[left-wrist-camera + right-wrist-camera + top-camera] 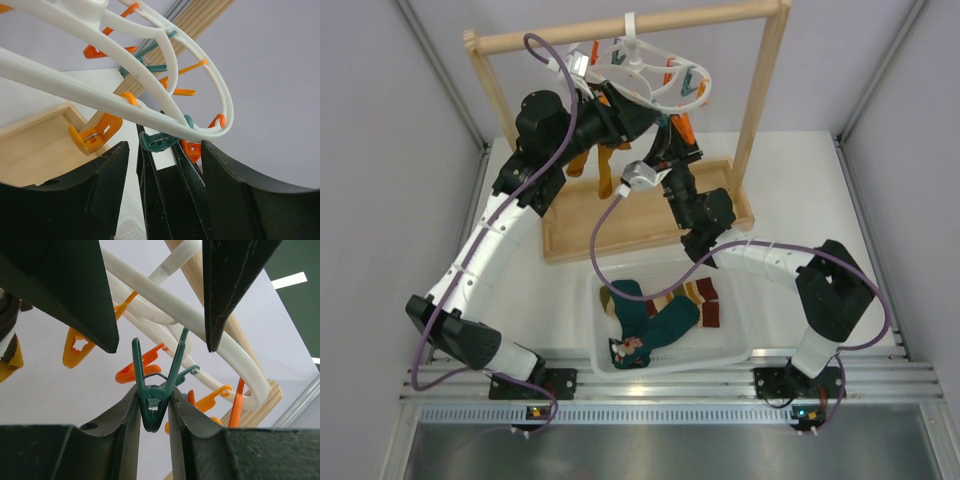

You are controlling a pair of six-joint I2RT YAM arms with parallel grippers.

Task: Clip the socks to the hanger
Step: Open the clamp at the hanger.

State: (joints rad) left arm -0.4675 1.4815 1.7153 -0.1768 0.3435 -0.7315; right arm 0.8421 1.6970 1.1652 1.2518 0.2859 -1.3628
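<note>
While my right gripper (153,390) pinches a teal clip (150,407) under the hanger (150,117), presumably to steady it for loading, my left gripper (165,145) sits with jaws apart, straddling that clip, holding nothing. The teal and striped socks (650,318) lie in the white bin (592,330) near the bases. My guess: left must fetch one first.

Left arm (490,240), right arm (760,258) raised to hanger (638,68) on wooden rail (520,36); socks (655,318) heaped in white bin (670,363).

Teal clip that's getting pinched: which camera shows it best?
Right wrist: the teal clip sits big, centered, pinched by the right gripper. Left wrist shows it smaller; from the top, arms hide it.
</note>
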